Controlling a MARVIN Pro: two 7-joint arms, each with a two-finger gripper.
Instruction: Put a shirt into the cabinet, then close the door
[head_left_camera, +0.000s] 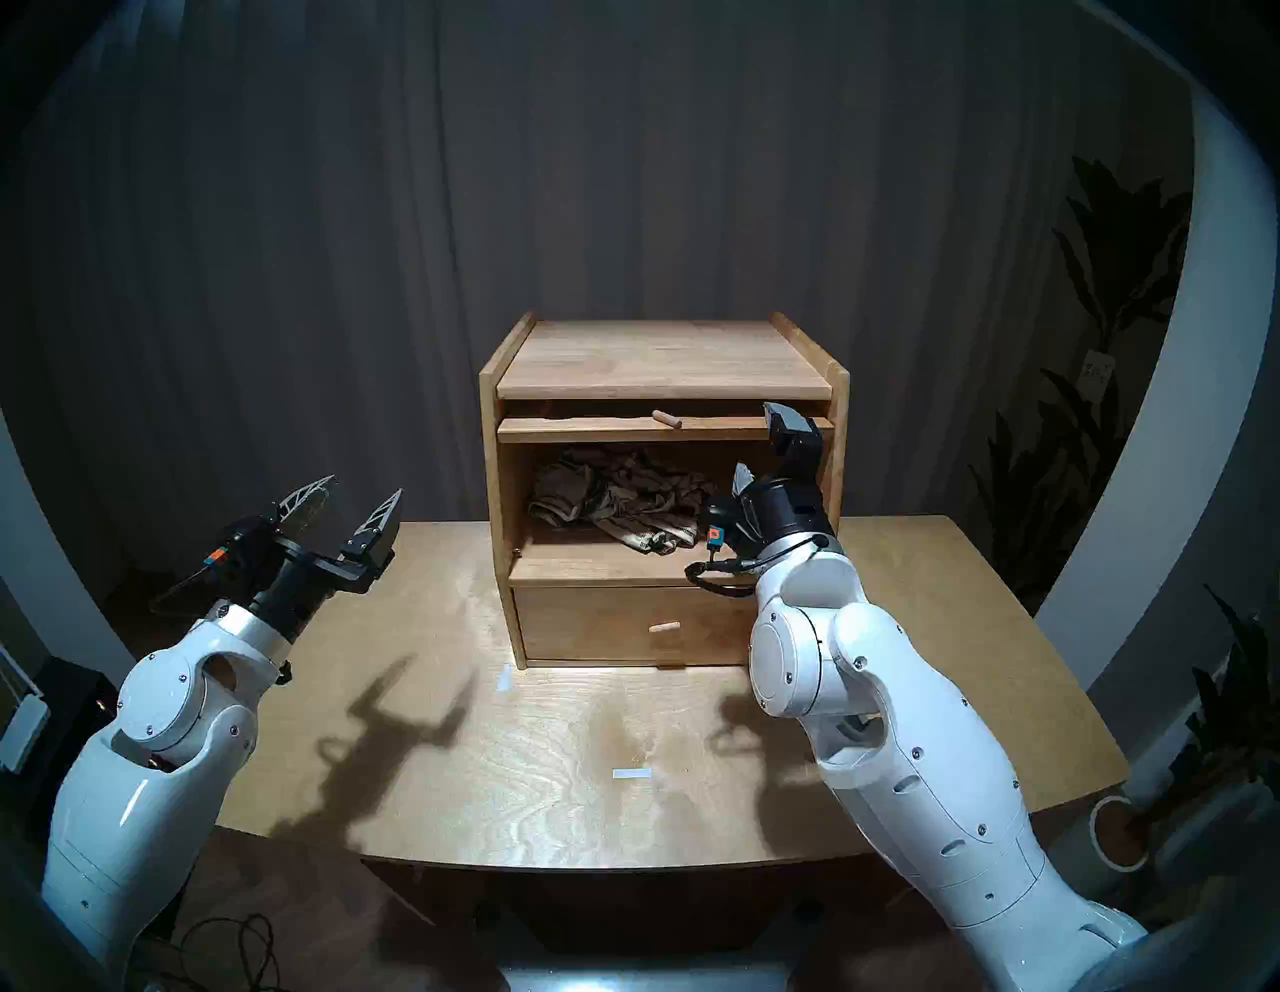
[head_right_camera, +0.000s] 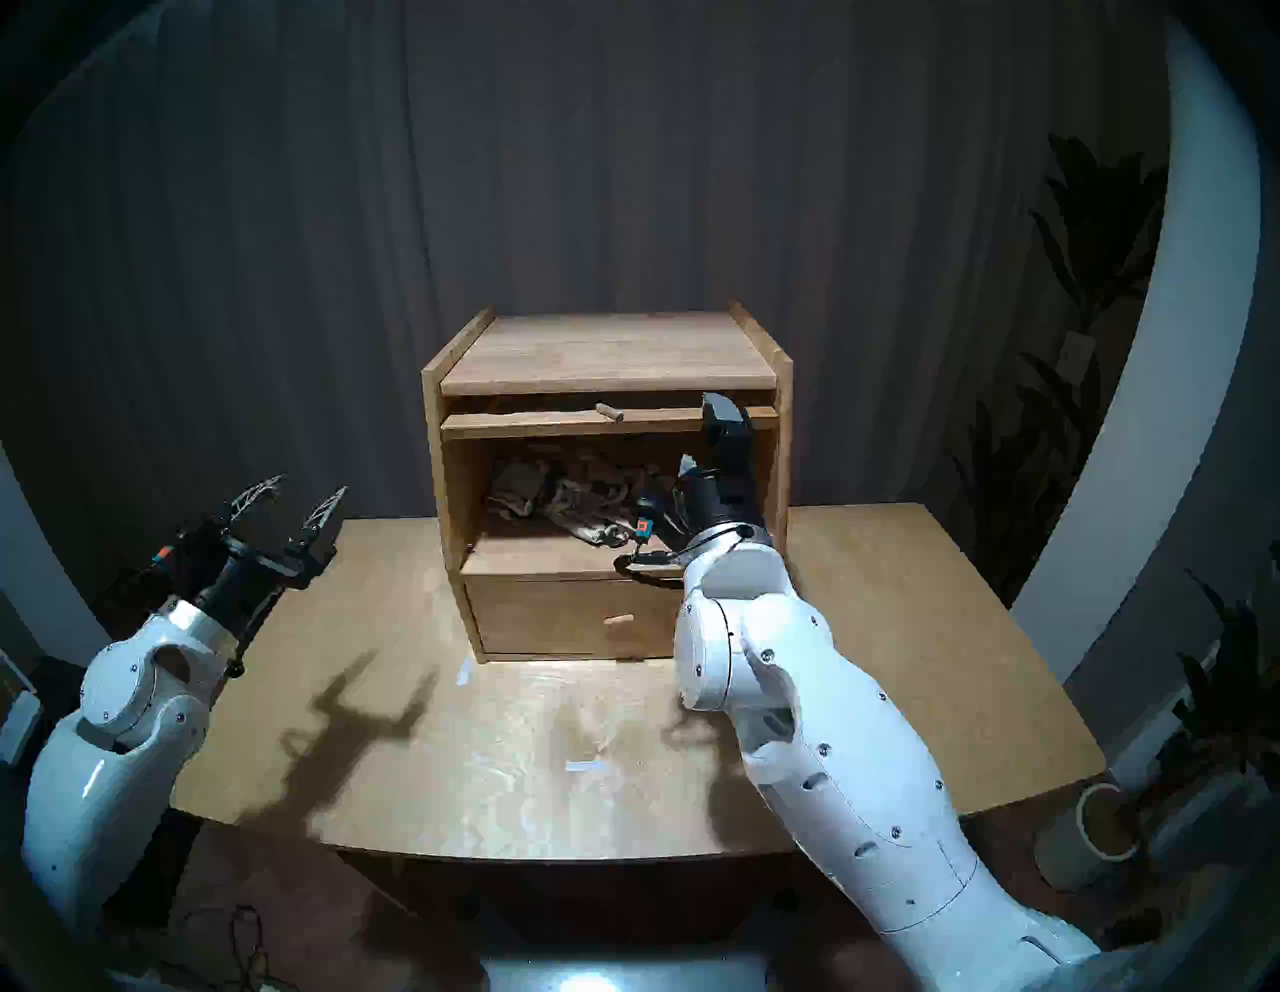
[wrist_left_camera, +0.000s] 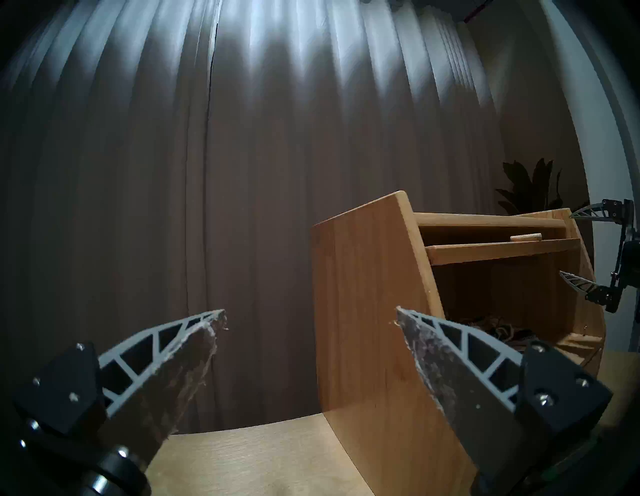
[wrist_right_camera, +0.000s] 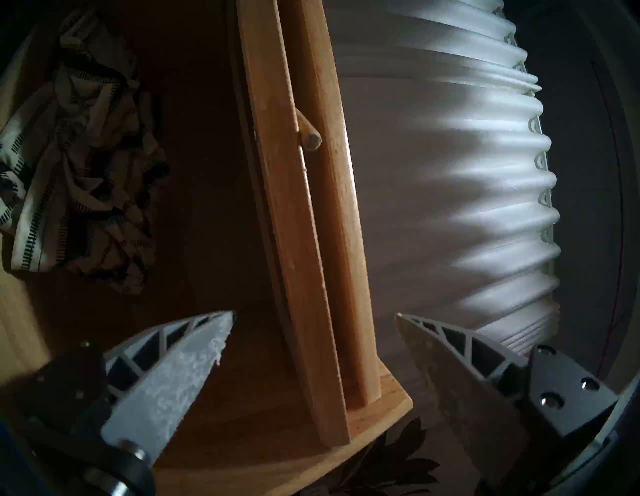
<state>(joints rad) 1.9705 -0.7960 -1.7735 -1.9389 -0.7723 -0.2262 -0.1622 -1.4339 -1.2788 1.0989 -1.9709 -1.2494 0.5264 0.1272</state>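
Observation:
The light-wood cabinet (head_left_camera: 658, 360) stands at the back of the table. Its door (head_left_camera: 623, 429) is raised flat under the top board, front edge and peg knob (head_left_camera: 667, 418) facing me. The striped cream shirt (head_left_camera: 623, 506) lies crumpled inside the open compartment, also clear in the right wrist view (wrist_right_camera: 76, 166). My right gripper (head_left_camera: 758, 447) is open at the cabinet's right front. One finger is above and one below the door's right end (wrist_right_camera: 291, 207); I cannot tell if they touch it. My left gripper (head_left_camera: 366, 485) hangs open and empty, left of the cabinet.
Below the compartment is a shut drawer (head_left_camera: 609, 637) with its own peg knob. The wooden table (head_left_camera: 554, 762) carries small white tape marks (head_left_camera: 632, 774). A dark curtain hangs behind, and potted plants (head_left_camera: 1108, 277) stand at the right.

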